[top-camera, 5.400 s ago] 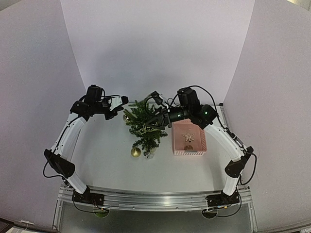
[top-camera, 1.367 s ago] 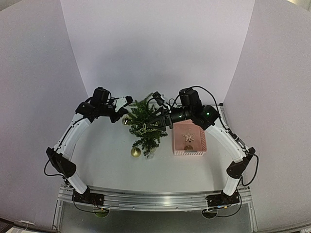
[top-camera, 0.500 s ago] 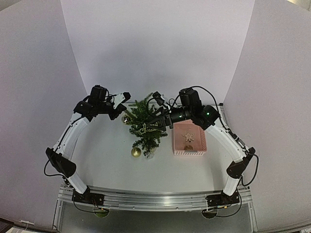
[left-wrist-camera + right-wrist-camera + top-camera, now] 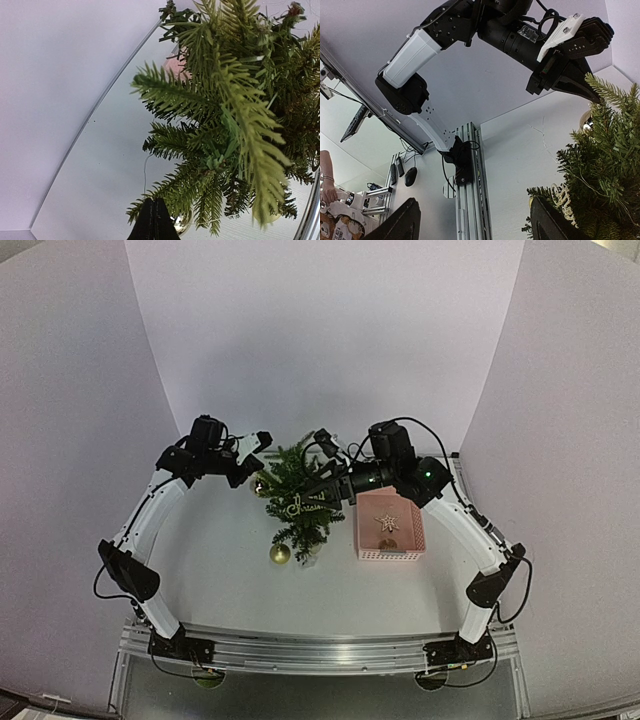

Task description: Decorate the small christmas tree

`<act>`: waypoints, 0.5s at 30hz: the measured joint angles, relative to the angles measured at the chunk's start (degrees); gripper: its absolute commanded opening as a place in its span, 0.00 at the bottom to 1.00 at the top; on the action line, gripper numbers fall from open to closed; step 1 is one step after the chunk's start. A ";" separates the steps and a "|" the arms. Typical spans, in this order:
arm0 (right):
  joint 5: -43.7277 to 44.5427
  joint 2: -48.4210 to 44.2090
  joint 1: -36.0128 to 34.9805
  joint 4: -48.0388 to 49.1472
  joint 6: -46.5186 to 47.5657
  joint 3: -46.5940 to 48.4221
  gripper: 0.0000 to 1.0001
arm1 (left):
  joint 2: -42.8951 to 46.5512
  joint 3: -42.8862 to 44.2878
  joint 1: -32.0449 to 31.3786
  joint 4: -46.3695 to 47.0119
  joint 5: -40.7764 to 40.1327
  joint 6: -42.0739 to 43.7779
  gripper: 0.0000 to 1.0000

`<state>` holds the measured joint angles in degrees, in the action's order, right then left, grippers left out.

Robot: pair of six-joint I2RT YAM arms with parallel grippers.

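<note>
Here, left pincer [image 4: 154,222] closed at the small christmas tree [image 4: 298,492], right pincer [image 4: 475,222] open beside it.

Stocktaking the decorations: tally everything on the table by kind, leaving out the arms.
Tree: 1
Gold baubles: 2
Gold script sign: 1
Pink basket: 1
Star, in the basket: 1
Small brown item, in the basket, kind unclear: 1
Total: 7
</note>
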<state>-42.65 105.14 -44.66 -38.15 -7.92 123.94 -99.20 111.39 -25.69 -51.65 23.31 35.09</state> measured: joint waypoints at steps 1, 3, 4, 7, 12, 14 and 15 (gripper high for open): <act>0.00 0.00 0.00 0.01 0.00 0.00 0.73 | 0.00 0.00 0.00 -0.24 0.21 0.00 0.00; 0.00 0.00 0.00 0.00 0.00 0.00 0.73 | 0.00 0.00 0.00 -0.70 0.54 0.00 0.00; 0.00 0.00 0.00 0.02 0.00 0.02 0.73 | 0.00 0.00 0.00 -0.97 0.63 0.02 0.00; 0.00 0.00 0.00 0.02 0.00 0.01 0.73 | 0.00 0.02 0.00 -1.74 1.01 0.02 0.00; 0.00 0.00 0.00 0.01 0.00 0.00 0.73 | 0.00 0.02 0.00 -2.52 1.26 0.02 0.00; 0.00 0.00 0.00 0.02 0.00 0.02 0.73 | 0.00 0.02 0.00 -2.52 1.27 0.02 0.00; 0.00 0.00 0.00 0.01 -0.02 0.02 0.73 | 0.00 0.02 0.00 -2.52 1.25 0.02 0.00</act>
<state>-42.65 105.14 -44.66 -38.15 -7.94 123.96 -99.20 111.42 -25.69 -54.17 24.56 35.11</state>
